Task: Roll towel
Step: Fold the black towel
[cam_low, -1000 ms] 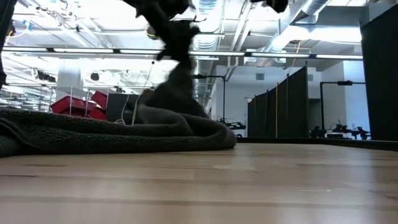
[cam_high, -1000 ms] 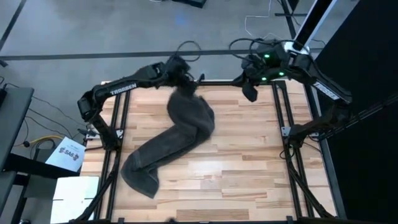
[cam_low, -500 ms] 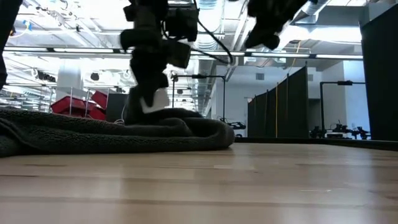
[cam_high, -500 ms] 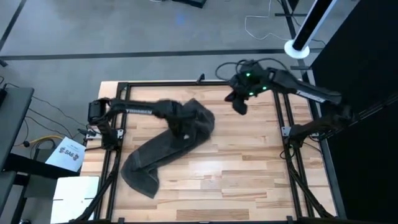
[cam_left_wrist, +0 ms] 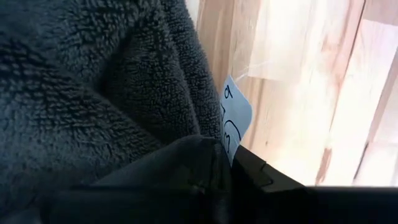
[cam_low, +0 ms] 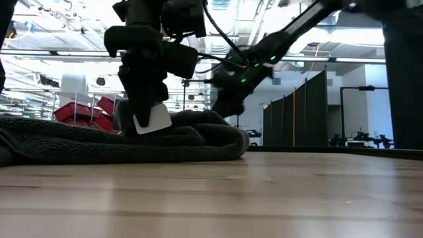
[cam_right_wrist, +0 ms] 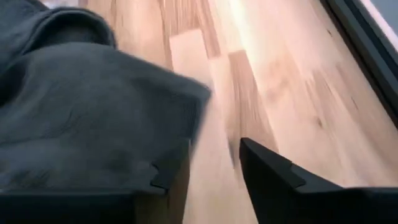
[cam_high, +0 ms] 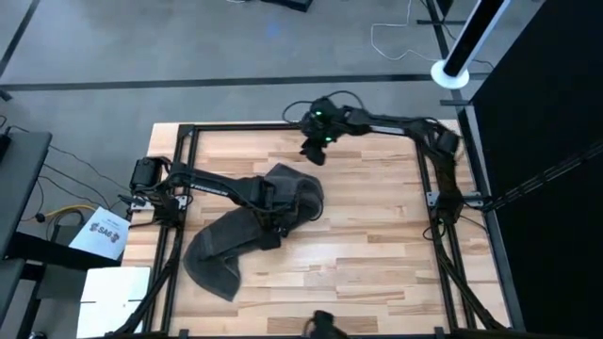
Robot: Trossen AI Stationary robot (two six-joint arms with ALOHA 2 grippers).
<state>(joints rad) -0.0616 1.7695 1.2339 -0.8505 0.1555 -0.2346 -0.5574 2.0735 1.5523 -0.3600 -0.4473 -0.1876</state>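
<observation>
- The left gripper (cam_high: 270,209) is pinched on the towel (cam_high: 226,247), whose long axis trails back toward its own base.
- The right gripper (cam_high: 312,151) is held spread just beyond the far fold; the left is nearer.

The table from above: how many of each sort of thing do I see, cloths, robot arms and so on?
Towel (dark grey, crumpled): 1
White tag on it: 1
Robot grippers: 2, the left gripper down on the towel, the right gripper near the table's far edge
Wooden table: 1
Total: 5
</observation>
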